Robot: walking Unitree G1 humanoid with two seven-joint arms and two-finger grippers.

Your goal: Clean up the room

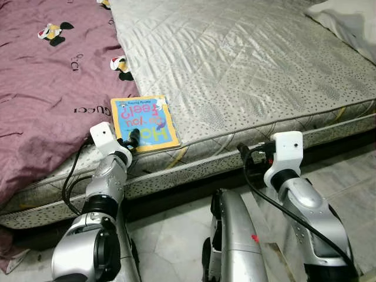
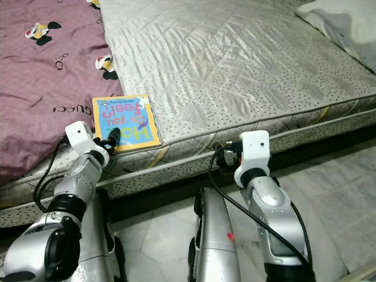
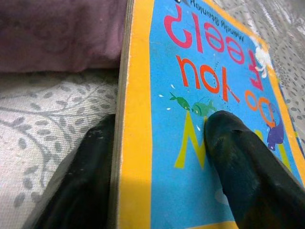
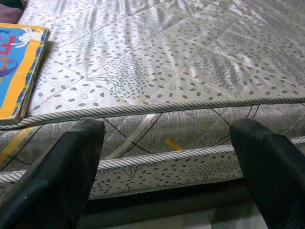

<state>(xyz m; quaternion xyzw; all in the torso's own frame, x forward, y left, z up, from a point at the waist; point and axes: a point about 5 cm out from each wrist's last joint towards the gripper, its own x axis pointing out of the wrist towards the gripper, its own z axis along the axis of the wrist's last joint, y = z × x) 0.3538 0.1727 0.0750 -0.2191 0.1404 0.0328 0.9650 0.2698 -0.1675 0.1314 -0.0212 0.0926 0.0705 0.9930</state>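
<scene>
A children's board book (image 1: 145, 119) with a blue cover and yellow border lies on the grey quilted mattress (image 1: 247, 70), close to its front edge. My left gripper (image 1: 131, 140) is at the book's near left corner. In the left wrist view one black finger (image 3: 238, 157) rests on the cover (image 3: 162, 119), and the other (image 3: 90, 167) sits at the book's edge against the mattress, so the gripper is open at the book. My right gripper (image 4: 167, 143) is open in front of the mattress side, holding nothing, with the book (image 4: 14, 71) off to one side of it.
A maroon blanket (image 1: 47, 76) with cartoon prints covers the left part of the bed beside the book. A white pillow (image 1: 346, 20) lies at the far right corner. Pale floor tiles (image 1: 176, 235) run below the bed edge, around my legs.
</scene>
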